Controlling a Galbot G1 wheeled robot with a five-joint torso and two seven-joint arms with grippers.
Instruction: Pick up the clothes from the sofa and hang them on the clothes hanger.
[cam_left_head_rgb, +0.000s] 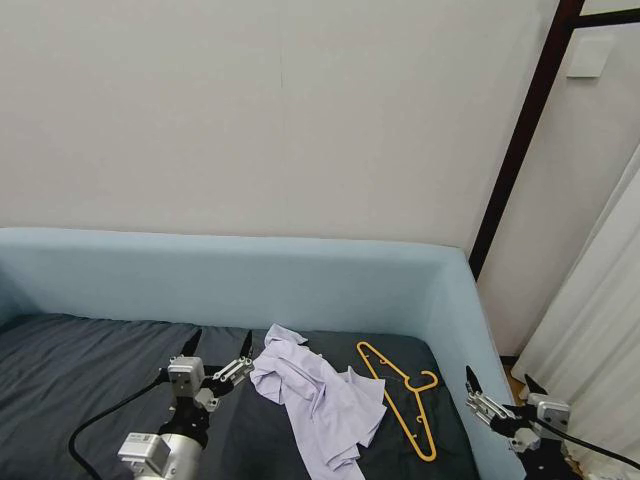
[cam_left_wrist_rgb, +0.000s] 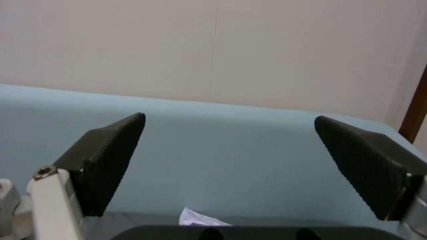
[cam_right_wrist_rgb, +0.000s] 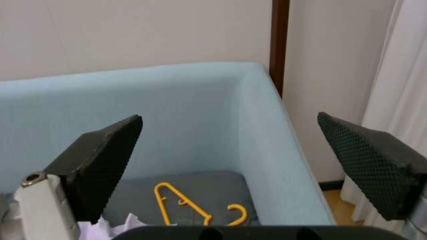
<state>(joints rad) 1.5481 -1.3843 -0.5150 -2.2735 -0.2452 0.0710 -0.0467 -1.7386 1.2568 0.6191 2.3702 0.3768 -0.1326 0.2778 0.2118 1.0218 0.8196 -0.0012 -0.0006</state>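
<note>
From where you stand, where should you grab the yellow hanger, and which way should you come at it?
The yellow hanger lies flat on the dark seat, its hook turned away from the shirt, so that end is free. Probably best: pinch the neck just under the hook, coming straight down with the right gripper, which is open and closest.

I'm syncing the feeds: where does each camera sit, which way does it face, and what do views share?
Head view: on the robot's head, looking forward and down at the sofa, pale garment and yellow hanger; left hand and right hand show low, open.
Left wrist view: behind its own fingers, facing the sofa back.
Right wrist view: behind its own fingers, facing the sofa's end corner.
Head and right wrist views share the yellow hanger.
</note>
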